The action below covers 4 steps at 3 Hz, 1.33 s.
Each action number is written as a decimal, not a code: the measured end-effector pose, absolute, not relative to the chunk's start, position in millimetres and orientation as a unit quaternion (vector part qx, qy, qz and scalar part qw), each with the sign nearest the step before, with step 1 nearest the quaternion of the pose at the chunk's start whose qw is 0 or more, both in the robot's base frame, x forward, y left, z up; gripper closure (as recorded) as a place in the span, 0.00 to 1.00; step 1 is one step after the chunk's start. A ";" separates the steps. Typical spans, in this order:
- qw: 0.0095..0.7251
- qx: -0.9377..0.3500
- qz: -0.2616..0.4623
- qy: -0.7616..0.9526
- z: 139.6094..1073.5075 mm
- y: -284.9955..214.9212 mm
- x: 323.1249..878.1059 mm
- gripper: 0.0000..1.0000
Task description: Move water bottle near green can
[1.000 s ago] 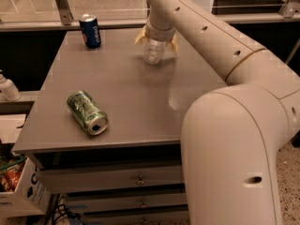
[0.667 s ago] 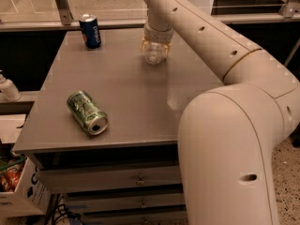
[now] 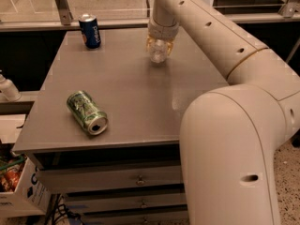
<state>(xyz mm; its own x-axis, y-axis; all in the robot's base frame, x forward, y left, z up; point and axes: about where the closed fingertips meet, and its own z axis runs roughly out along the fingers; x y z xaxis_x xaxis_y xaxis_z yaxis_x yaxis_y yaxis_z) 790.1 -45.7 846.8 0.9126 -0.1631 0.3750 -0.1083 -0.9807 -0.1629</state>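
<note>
Bottle [image 3: 158,56] standing inside tool [image 3: 159,49], tool gripping it; needing firm squeeze, clean lift off desk [image 3: 136,86], carrying toward can [image 3: 87,112] lying well apart from tool.

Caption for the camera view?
Arm's gripper over the water bottle at the far side of the table; green can lies on its side near the front left.

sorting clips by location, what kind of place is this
Likely an office or lab workspace: grey table over metal drawers, glass partition behind. The gripper is at the table's far side, at the water bottle.
</note>
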 end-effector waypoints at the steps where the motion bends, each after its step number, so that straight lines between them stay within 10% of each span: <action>1: 0.098 -0.977 -0.171 0.083 859.2 -56.8 769.0 1.00; 4: 0.195 -0.974 -0.082 0.079 867.7 -38.6 665.8 1.00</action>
